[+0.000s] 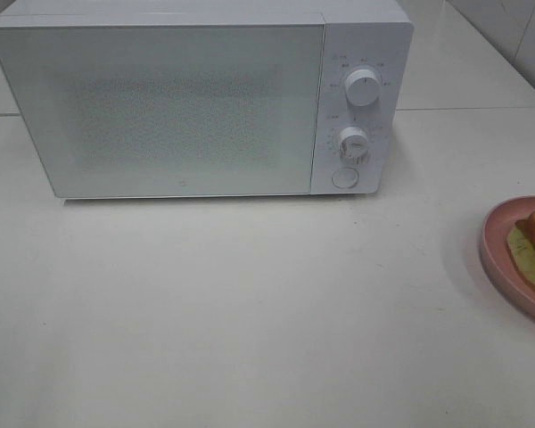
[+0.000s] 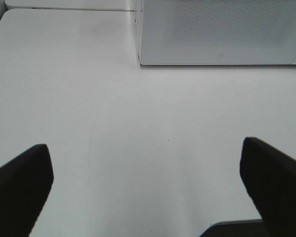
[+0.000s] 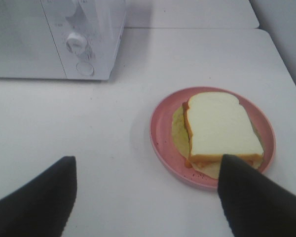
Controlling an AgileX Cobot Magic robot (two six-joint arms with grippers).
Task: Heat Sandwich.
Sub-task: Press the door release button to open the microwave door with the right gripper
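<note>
Two grippers, both spread wide, nothing held — L gripper [image 2: 144,147] over white table [image 2: 138,108] nr microwave [image 1: 160,107] front, door shut; R gripper [image 3: 148,159] near sandwich [image 3: 219,128], which lies on pink plate [image 3: 160,136] — well right of microwave.

Lighting: bright, even and diffuse in all three views, with a cool, washed-out cast.
Shadows: a narrow, soft shadow is seen under the microwave [image 1: 178,107] on the table [image 1: 250,312]. A faint one is cast beside the pink plate [image 3: 160,138], on its microwave side.
Glare: the tabletop is nearly overexposed in the left wrist view. The top of the sandwich [image 3: 219,126] is bleached almost white.
Focus: the fingers of the left gripper [image 2: 145,145] and right gripper [image 3: 148,159] are rendered as dark, soft-edged, featureless shapes.
Noise: the microwave door's dot pattern is shown grainy.
</note>
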